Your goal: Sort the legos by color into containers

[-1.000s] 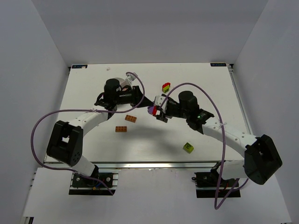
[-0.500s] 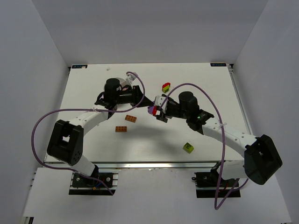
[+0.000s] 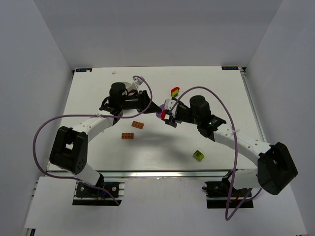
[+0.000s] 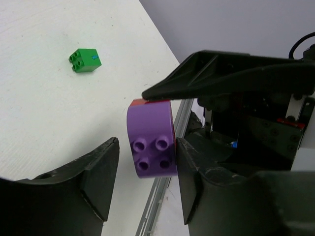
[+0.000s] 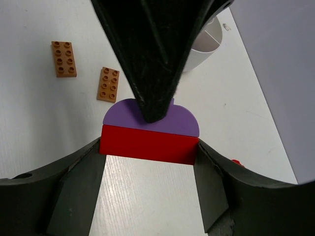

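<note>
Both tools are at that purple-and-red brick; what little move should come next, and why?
Probably the left tool should close: its jaws stand open around the purple half of the piece, while the right tool clamps the red half.

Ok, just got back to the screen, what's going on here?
Both arms meet above the table on the purple-and-red piece. The right gripper clamps its red half. The left gripper has its jaws straddling the purple half with a gap showing on one side, so it isn't gripping. The orange plates, lime-green block and green cube lie loose on the table, unsorted.
</note>
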